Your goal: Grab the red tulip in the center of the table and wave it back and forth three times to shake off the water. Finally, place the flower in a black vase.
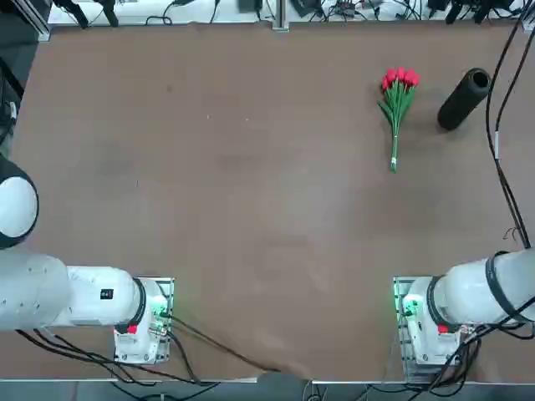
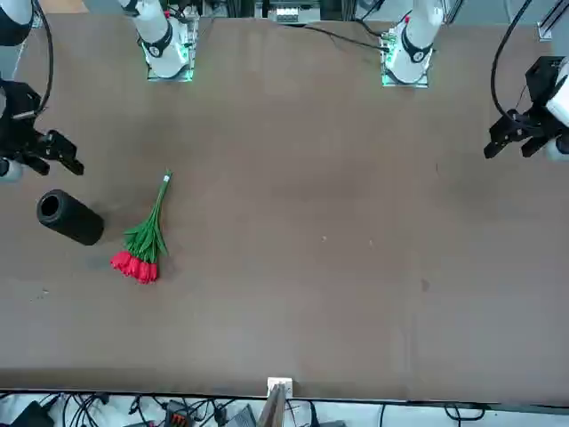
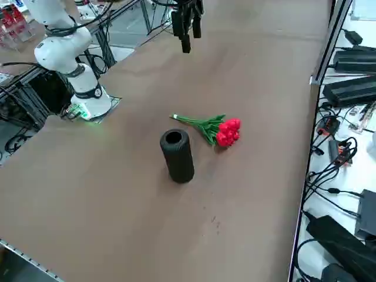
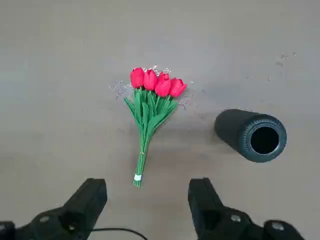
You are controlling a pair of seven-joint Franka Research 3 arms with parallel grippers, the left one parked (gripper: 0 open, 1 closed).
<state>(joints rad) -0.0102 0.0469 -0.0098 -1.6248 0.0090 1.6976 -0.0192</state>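
- While its scuffed brown top spreads under everything, the table [image 1: 251, 192] carries the vase and the flowers on its far, right-hand part, seen from the robot's side.
- Right gripper [image 4: 147, 182]: raised above the tabletop on the robot's side of the flowers, its jaws spread wide with nothing between them.
- The black vase [image 3: 177, 157] stands upright, round mouth up, just to the right of the flowers and not touching them.
- The red tulip [image 4: 150, 110], a bunch of several blooms, lies flat on the table, blooms pointing away from the robot and green stems back towards it.
- A white band [image 4: 138, 177] wraps the stems close to their cut ends.
- Small clear specks [image 4: 120, 89], probably water drops, dot the tabletop around the blooms.
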